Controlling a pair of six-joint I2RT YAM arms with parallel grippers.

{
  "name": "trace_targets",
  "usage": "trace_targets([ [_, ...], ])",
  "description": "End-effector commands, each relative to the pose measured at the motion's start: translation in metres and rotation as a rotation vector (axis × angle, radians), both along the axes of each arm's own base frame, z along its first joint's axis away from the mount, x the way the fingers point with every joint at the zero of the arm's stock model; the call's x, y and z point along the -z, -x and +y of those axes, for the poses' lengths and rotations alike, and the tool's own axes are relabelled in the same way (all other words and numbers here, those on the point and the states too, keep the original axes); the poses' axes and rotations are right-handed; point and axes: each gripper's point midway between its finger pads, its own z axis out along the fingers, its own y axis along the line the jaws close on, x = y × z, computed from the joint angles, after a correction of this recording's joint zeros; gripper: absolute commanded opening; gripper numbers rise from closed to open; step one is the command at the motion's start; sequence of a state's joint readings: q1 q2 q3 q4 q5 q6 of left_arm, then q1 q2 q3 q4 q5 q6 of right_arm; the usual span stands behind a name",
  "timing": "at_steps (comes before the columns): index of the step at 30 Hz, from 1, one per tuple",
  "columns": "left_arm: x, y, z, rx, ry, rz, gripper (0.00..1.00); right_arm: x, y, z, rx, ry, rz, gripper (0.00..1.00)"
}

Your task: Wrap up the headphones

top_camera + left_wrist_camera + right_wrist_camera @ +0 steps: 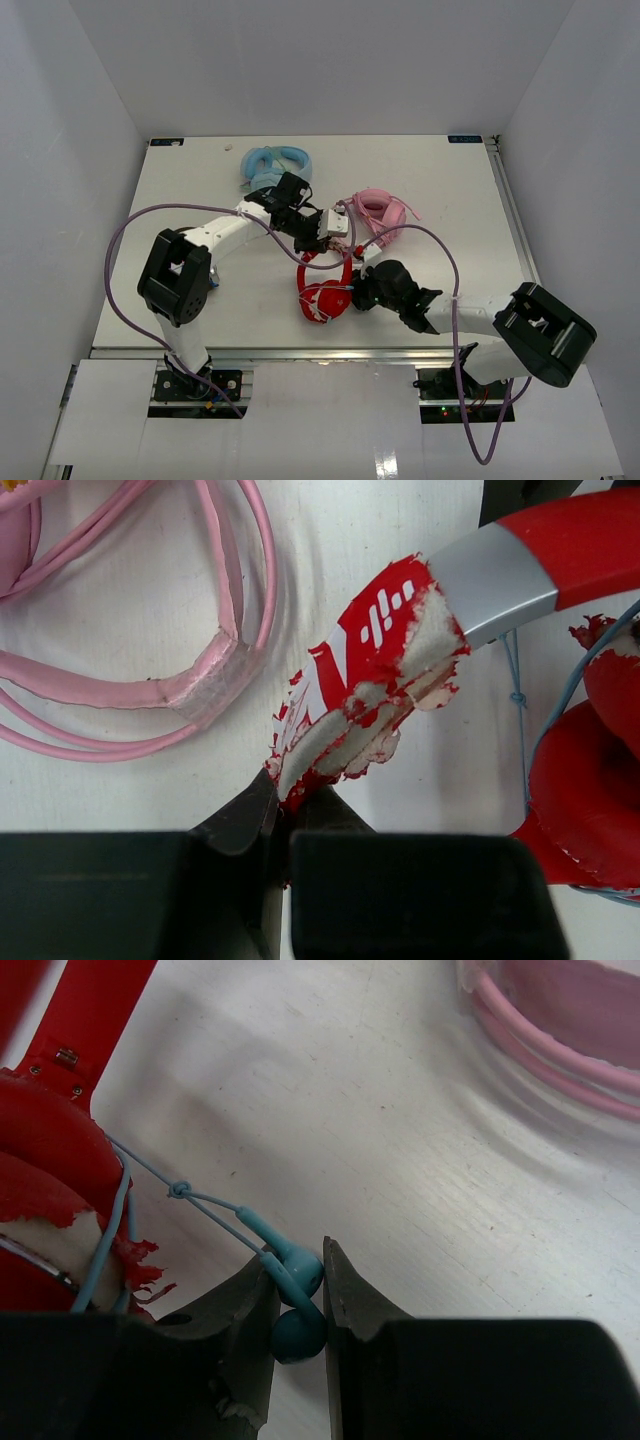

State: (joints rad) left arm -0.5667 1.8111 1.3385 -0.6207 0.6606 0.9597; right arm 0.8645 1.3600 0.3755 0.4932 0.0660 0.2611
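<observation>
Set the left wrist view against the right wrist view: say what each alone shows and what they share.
Only the left wrist view: the left fingers clamped on the torn, peeling pad of the red headphones, plus the grey band segment.
Only the right wrist view: the right fingers pinching two blue earbuds.
Both: the red headphones, the thin blue cable with its knot, the pink headphones and the white table.

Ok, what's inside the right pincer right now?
Two teal earbuds sit pinched in the right pincer, their thin cable running to the red headphones. The lower bud's underside is hidden behind the fingers.
</observation>
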Motion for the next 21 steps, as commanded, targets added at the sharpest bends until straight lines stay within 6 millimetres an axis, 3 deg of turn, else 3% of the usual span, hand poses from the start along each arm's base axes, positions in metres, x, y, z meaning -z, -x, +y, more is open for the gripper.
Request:
trace_targets([
  [1,0.022,-0.001,0.019,-0.022,-0.111,-0.026,0.00,-0.019,-0.016,-0.006,0.091,-0.055,-0.043,0.11],
  [17,0.035,-0.016,0.026,-0.121,-0.233,-0.062,0.00,-0.006,-0.025,-0.017,0.235,-0.076,0.004,0.21],
  [21,0.035,-0.020,0.026,-0.138,-0.266,-0.078,0.00,-0.007,-0.024,-0.021,0.251,-0.078,0.004,0.28],
])
